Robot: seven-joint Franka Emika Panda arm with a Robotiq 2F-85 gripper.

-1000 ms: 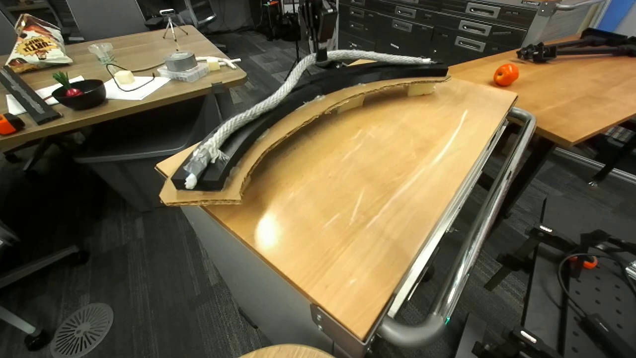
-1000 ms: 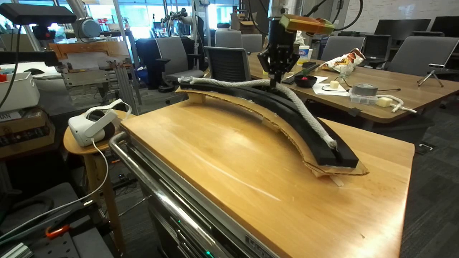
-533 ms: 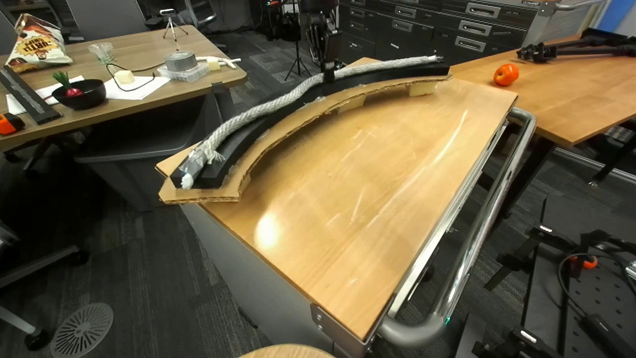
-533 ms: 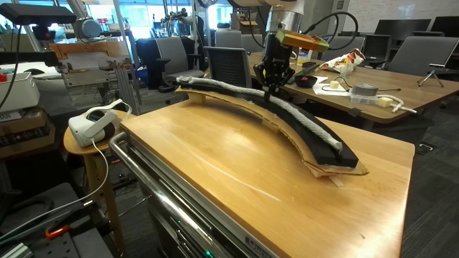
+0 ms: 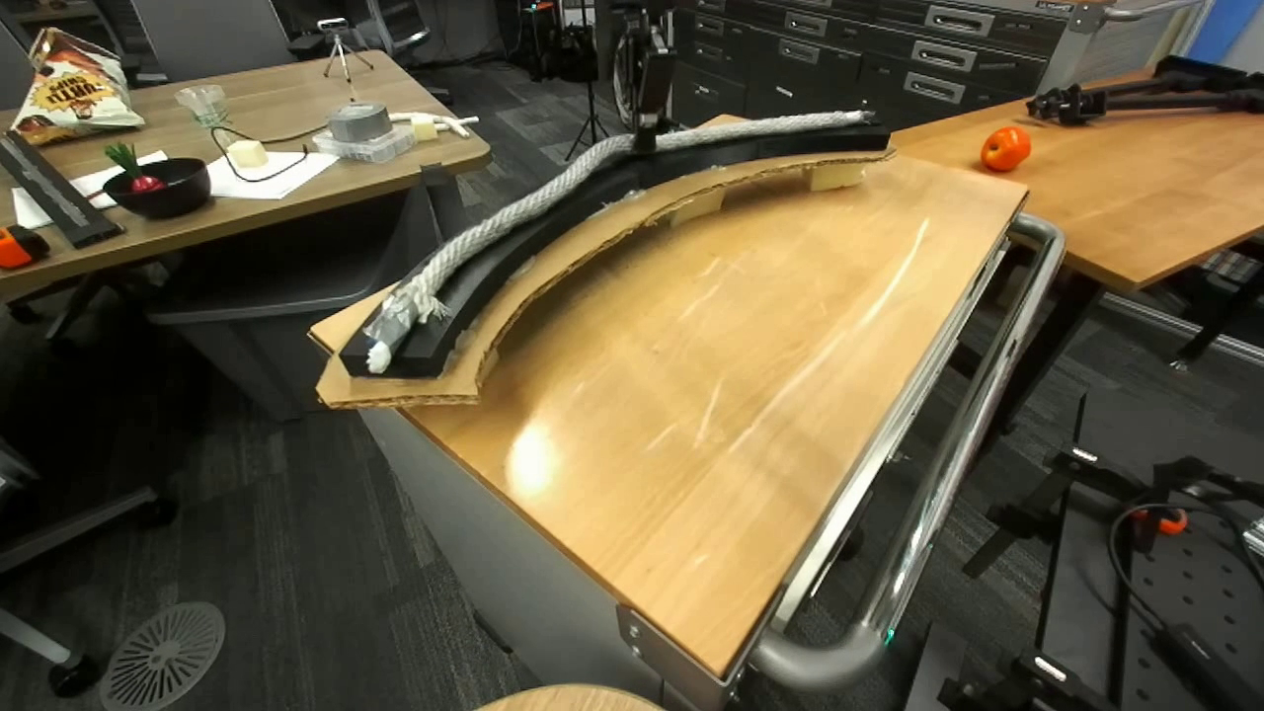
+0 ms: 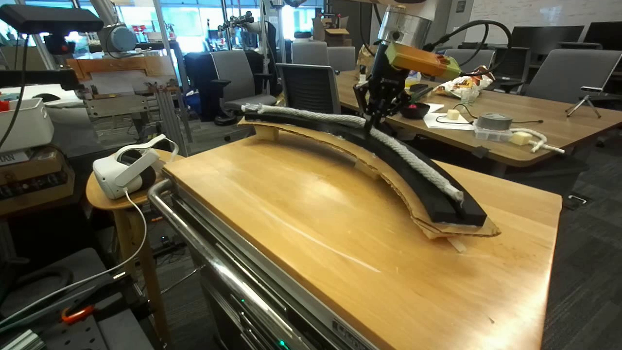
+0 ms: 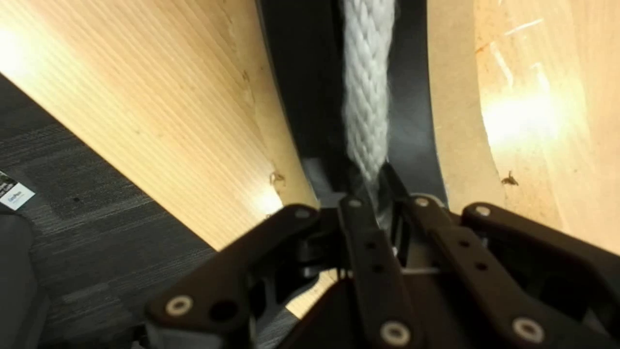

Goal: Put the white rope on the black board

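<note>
"What about the long, narrow, arc-shaped black board (image 6: 443, 212)?"

"Rests on a brown cardboard strip (image 7: 455, 106), raised on small tan blocks (image 5: 837, 178) over the light wooden table (image 6: 291, 194)."

"And above the middle of the board?"

"See the slim black fingers (image 5: 645, 136) there, brought nearly together, pinching the thick, greyish-white braided rope (image 7: 369, 87)."

"Touching the board beneath the fingers?"

"Impossible to tell, even from the wrist view; humps up at the grip in an exterior view."

"And away from the middle?"

"Runs lengthwise over the board both ways. Reaches one end of the board with a frayed, clear-wrapped tip (image 5: 393, 320); stops just short of the opposite end."
</note>
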